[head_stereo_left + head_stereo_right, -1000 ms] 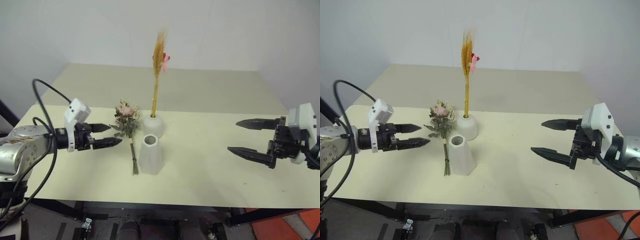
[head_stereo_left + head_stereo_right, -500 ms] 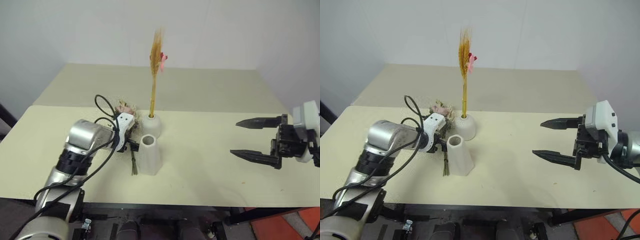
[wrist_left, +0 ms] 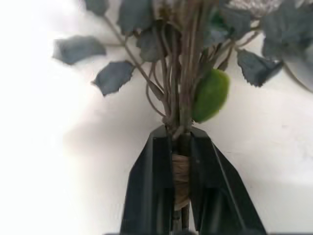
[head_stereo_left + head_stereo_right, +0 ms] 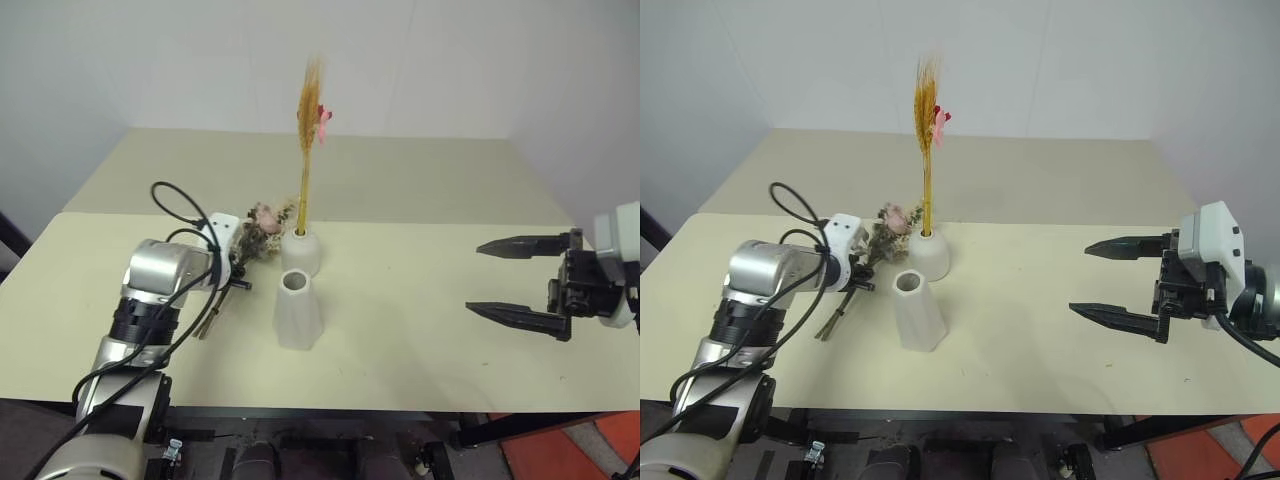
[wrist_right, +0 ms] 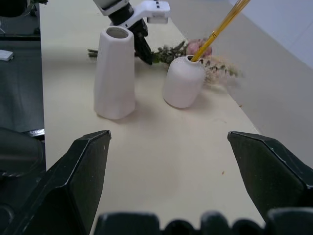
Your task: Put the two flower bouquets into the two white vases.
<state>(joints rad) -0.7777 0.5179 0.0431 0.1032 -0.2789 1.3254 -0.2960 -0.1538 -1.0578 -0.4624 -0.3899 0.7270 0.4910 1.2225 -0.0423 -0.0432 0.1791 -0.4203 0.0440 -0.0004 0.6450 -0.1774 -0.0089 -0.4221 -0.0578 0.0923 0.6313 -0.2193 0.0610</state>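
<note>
Fingers of left gripper (image 3: 178, 171) clamped on the twine-wrapped stems of rose bouquet (image 4: 258, 224), blooms and grey-green leaves fanning out beyond the fingertips, stem ends trailing back behind them over the cream table (image 4: 400, 330). Whether lifted clear or resting on the table: cannot tell. Just past the blooms, round white vase (image 4: 303, 250), already holding wheat bundle (image 4: 310, 130) upright. Beside the closed fingers, nearer the table's front edge, faceted white vase (image 4: 299, 310), upright, mouth empty, apparently the target for the roses. Well apart, far across the table, right gripper (image 4: 520, 282), fingers spread wide, holding nothing, both vases standing well ahead of its tips in the right wrist view.

Risks, as judged: grip seated on the binding rather than bare stems, so possible slip or rotation of the bunch on lifting; long trailing stems liable to strike the faceted vase's rim and topple it during the swing to vertical; leaves or blooms liable to brush the round vase or the wheat bundle, both close by.

Room: little between fingers and either vase; open table behind the fingers, toward the left edge, and a broad bare stretch between the vases and the right gripper; front edge close to the faceted vase.
</note>
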